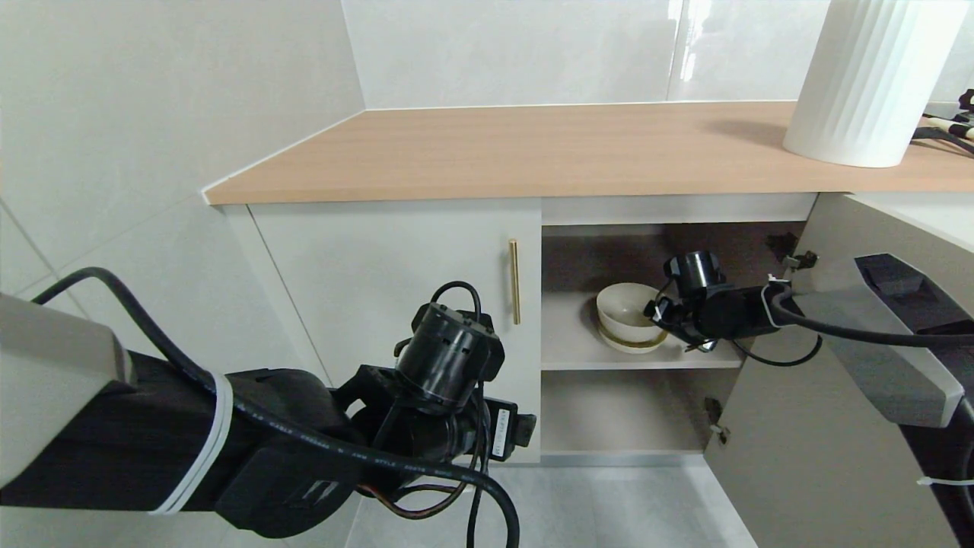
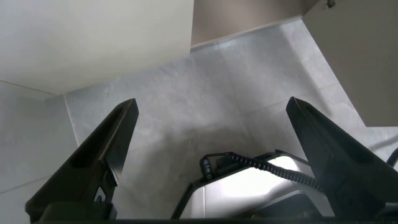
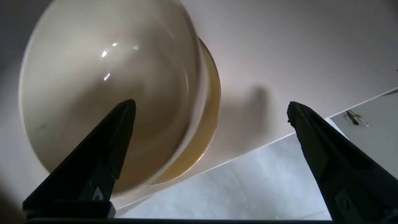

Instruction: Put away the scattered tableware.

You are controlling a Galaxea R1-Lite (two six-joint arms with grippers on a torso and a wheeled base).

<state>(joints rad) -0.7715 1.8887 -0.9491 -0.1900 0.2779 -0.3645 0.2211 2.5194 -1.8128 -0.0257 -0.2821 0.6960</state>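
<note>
A cream bowl (image 1: 625, 308) (image 3: 112, 93) sits stacked on a yellowish dish (image 1: 631, 346) (image 3: 210, 93) on the middle shelf (image 1: 578, 346) of the open cabinet. My right gripper (image 1: 659, 312) (image 3: 210, 106) is inside the cabinet, right beside the bowl, open, with nothing between its fingers (image 3: 99, 162). Its fingers straddle the bowl's edge and the dish rim without holding them. My left gripper (image 2: 211, 102) hangs low in front of the closed cabinet door, pointing down at the grey floor (image 2: 186, 93), open and empty.
The cabinet's right door (image 1: 799, 457) stands swung open beside my right arm. The left door (image 1: 396, 274) is closed, with a gold handle (image 1: 514, 281). On the wooden countertop (image 1: 533, 152) stands a tall white ribbed vase (image 1: 867, 76), with dark cables (image 1: 951, 125) at the far right.
</note>
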